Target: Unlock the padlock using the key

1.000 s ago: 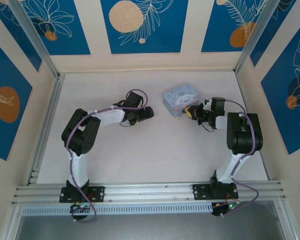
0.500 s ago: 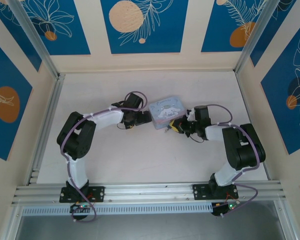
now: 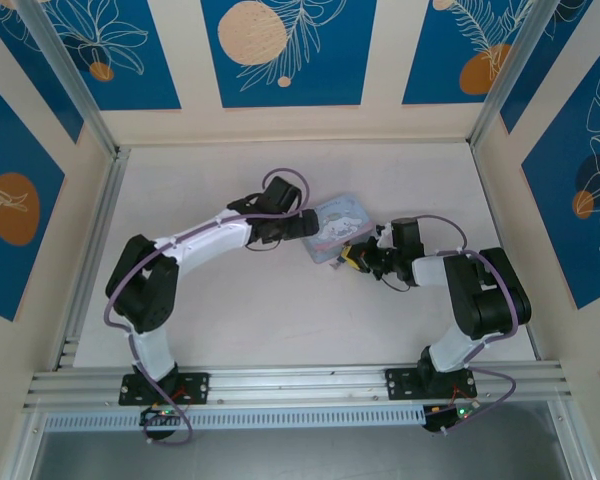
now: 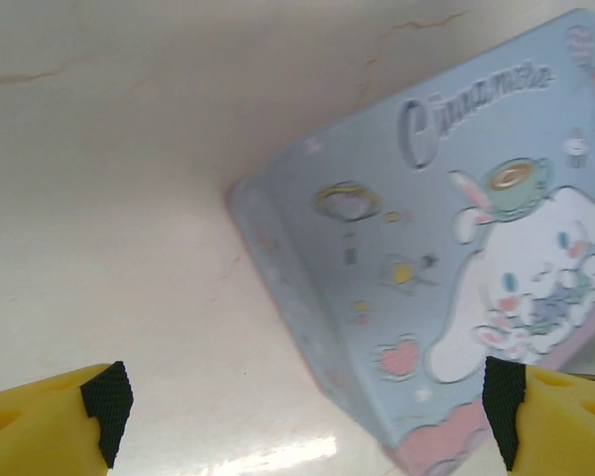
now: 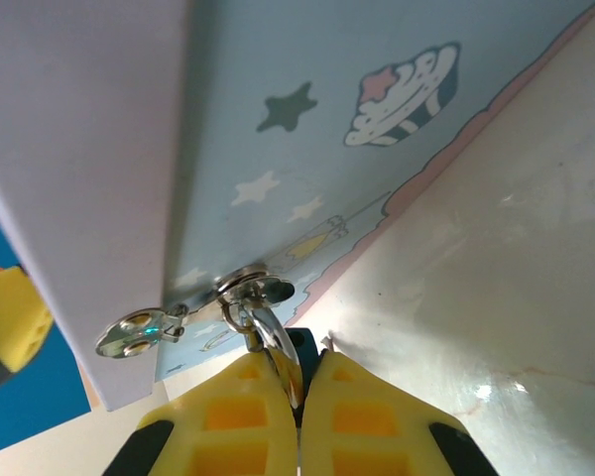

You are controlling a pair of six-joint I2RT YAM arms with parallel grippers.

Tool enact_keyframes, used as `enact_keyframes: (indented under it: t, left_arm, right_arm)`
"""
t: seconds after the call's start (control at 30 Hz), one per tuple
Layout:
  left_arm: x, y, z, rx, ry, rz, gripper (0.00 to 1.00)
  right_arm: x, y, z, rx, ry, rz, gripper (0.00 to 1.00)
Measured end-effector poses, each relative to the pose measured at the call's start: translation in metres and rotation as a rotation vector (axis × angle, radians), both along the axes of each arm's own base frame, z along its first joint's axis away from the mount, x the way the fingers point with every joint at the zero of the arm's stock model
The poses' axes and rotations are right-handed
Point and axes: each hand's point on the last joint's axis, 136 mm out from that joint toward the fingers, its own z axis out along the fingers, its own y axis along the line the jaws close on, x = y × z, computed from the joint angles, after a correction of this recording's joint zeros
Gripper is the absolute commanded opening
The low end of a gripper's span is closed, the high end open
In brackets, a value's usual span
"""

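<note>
The pale blue tin (image 3: 340, 222) with a white cartoon character lies mid-table, turned at an angle. The padlock (image 5: 304, 349) is a tiny dark body with a silver shackle (image 5: 266, 327) hooked through the metal hasp (image 5: 246, 289) on the tin's side (image 5: 307, 149). My right gripper (image 5: 299, 382) is shut on the padlock, at the middle of the tin's near long side. My left gripper (image 3: 303, 226) is open at the tin's left end. In the left wrist view its black pads (image 4: 106, 409) stand wide apart, and the tin's corner (image 4: 446, 258) lies between them without touching. The key is hidden.
Purple cables loop over both wrists (image 3: 285, 185). A blue and cream patterned wall (image 3: 280, 60) closes the back, with slanted side panels left and right. An aluminium rail (image 3: 300, 385) runs along the near edge.
The right gripper has dragged the tin by the padlock leftward and turned it. The left arm has reached right to the tin's left end, with its jaws opened a little wider.
</note>
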Motion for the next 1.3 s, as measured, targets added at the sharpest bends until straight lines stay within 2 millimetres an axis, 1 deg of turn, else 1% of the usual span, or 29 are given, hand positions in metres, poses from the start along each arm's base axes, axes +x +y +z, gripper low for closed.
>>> enact_keyframes:
  t: [0.03,0.1,0.17,0.27,0.3,0.37,0.67,0.8,0.87,0.97,1.03,1.3]
  left_arm:
    - [0.002,-0.006,0.002,0.004,-0.009,-0.009,0.92]
    - [0.003,-0.015,-0.001,0.028,-0.017,-0.028,0.92]
    - [0.001,-0.021,-0.012,0.065,-0.012,-0.041,0.93]
    - [-0.005,-0.019,-0.037,0.154,0.019,-0.058,0.92]
    - [-0.004,-0.022,-0.04,0.156,0.016,-0.062,0.92]
    - [-0.001,-0.024,-0.035,0.176,-0.006,-0.062,0.92]
    - [0.001,-0.024,-0.036,0.221,-0.029,-0.078,0.89]
    - [0.002,-0.026,-0.037,0.225,-0.032,-0.088,0.85]
    - [0.004,-0.029,-0.038,0.22,-0.035,-0.092,0.84]
    - [0.008,-0.042,-0.039,0.181,-0.043,-0.106,0.84]
    - [0.009,-0.049,-0.039,0.164,-0.056,-0.111,0.84]
    - [0.01,-0.051,-0.04,0.159,-0.059,-0.113,0.83]
  right_arm:
    - [0.0,0.0,0.0,0.001,-0.003,0.001,0.0]
    - [0.0,-0.001,0.0,0.001,-0.005,0.001,0.0]
    - [0.0,-0.003,0.0,0.0,-0.008,0.002,0.0]
    - [0.001,-0.006,0.0,0.001,-0.013,0.003,0.0]
    - [0.001,-0.007,0.0,0.001,-0.015,0.004,0.0]
    - [0.002,-0.01,0.0,-0.001,-0.016,-0.002,0.0]
    - [0.002,-0.017,0.001,0.008,-0.025,0.004,0.0]
    - [0.005,-0.017,0.001,0.016,-0.014,0.016,0.0]
    - [0.012,-0.025,0.002,0.02,-0.005,-0.006,0.0]
    - [0.03,-0.047,0.006,0.058,-0.002,-0.089,0.0]
    - [0.039,-0.053,0.006,0.088,0.011,-0.103,0.0]
    - [0.039,-0.049,0.007,0.092,0.004,-0.09,0.0]
